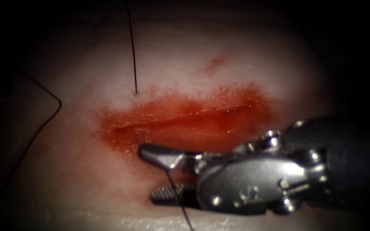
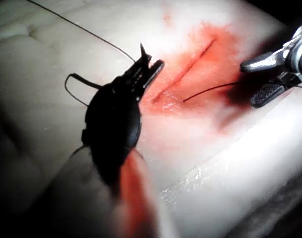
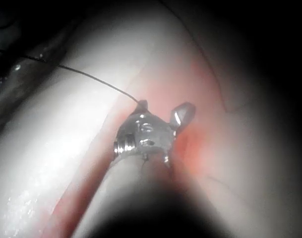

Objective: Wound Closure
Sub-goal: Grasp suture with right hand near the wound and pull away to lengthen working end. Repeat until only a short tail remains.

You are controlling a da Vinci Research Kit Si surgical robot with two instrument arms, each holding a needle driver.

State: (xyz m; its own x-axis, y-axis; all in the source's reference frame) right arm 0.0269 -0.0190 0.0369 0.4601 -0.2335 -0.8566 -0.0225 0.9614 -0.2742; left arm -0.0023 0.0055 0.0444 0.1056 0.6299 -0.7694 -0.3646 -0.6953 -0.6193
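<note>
Dark left tool [image 2: 150,67] beside cut [image 2: 183,69]

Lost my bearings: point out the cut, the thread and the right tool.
cut [image 1: 180,118], endoscope view, middle of the slit.
thread [image 1: 132,51], endoscope view, strand above the cut.
right tool [image 1: 163,175], endoscope view, between its open jaws.

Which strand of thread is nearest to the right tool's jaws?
The strand crossing the gap of the right tool's open jaws, below the cut. The others lie above the cut and far left.
</note>
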